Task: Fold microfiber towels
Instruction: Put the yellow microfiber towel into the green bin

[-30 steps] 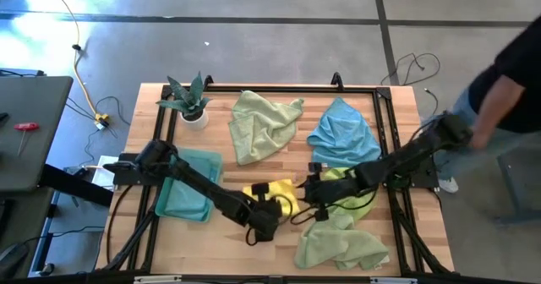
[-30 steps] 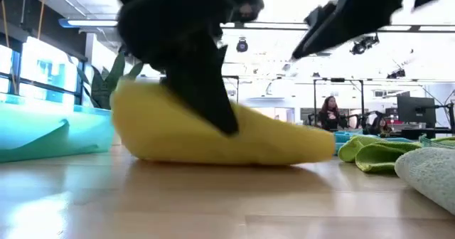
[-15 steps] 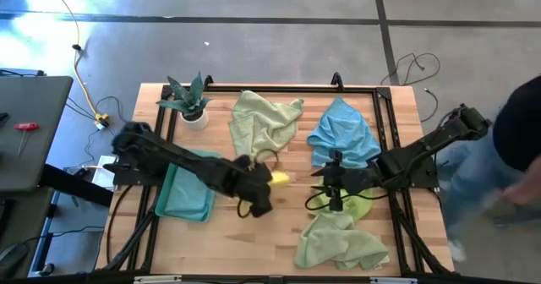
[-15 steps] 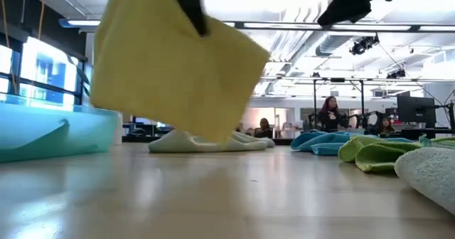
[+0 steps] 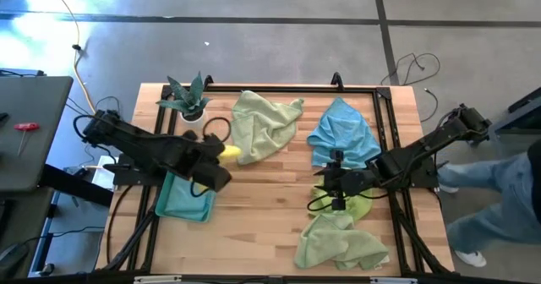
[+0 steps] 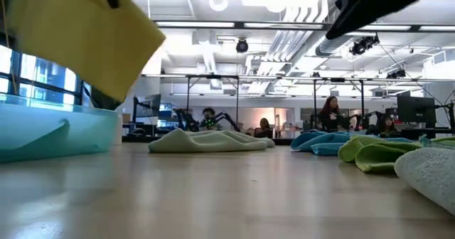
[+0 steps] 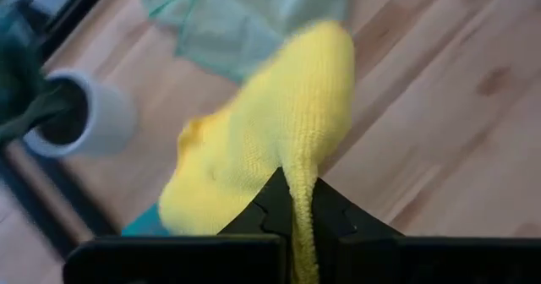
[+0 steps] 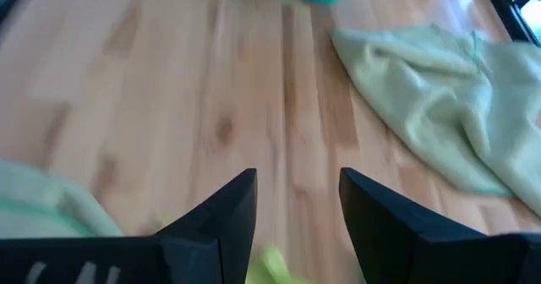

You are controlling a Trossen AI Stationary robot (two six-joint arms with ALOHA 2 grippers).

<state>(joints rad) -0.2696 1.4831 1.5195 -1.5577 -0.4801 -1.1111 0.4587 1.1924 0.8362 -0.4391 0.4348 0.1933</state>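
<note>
Microfiber towels lie spread over the wooden tabletop (image 5: 270,191): a pale green crumpled towel (image 5: 264,123) at the far middle, a sky blue towel (image 5: 342,132) to its right, and another pale green towel (image 5: 340,242) at the near right edge, with a shallow teal plastic tray at the left. Above the teal tray, the left hand (image 5: 221,151) is clenched on a bright yellow towel (image 7: 270,140), held clear of the wood. The right hand (image 5: 336,201), fingers parted and grasping nothing, hovers just beside the sky blue towel.
</note>
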